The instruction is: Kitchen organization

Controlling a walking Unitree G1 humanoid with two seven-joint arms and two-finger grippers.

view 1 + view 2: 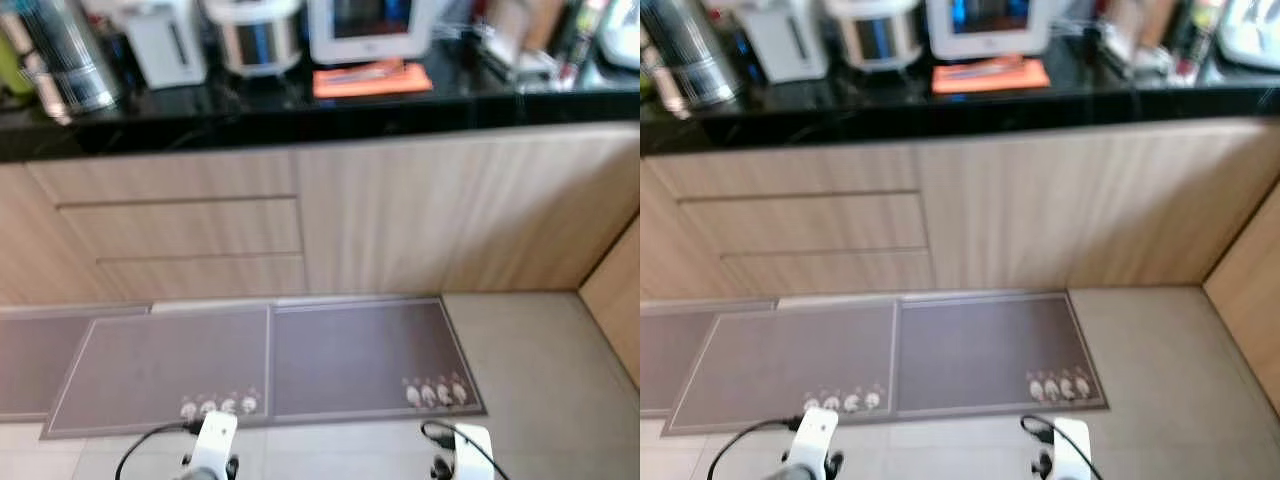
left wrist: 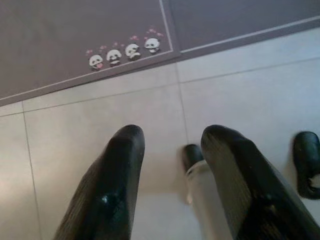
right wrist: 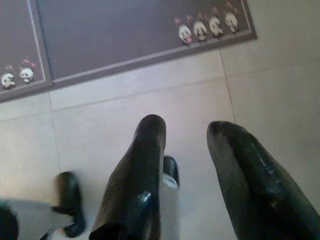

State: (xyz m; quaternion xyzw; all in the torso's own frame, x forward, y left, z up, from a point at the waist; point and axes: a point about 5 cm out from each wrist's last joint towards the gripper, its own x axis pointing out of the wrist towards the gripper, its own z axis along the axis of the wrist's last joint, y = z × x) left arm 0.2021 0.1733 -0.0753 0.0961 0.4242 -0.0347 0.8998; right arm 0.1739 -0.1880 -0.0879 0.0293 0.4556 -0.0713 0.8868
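Observation:
A black countertop (image 1: 300, 110) runs across the top of the blurred head views, above pale wood cabinets with drawers (image 1: 180, 230). On it stand a steel container (image 1: 65, 55), a white appliance (image 1: 165, 40), a silver rice cooker (image 1: 255, 35) and a white box with a dark screen (image 1: 370, 28). An orange cloth (image 1: 372, 78) lies in front of that box. Both arms hang low, their white wrists (image 1: 215, 440) at the bottom edge. My left gripper (image 2: 170, 137) is open over beige floor tiles and holds nothing. My right gripper (image 3: 187, 127) is open and bare too.
Two grey floor mats (image 1: 270, 365) with small panda prints (image 2: 125, 52) lie along the cabinet base. A wood side panel (image 1: 615, 300) closes off the right. More clutter sits at the counter's right end (image 1: 540, 40). Beige tiles (image 1: 550, 370) stretch to the right of the mats.

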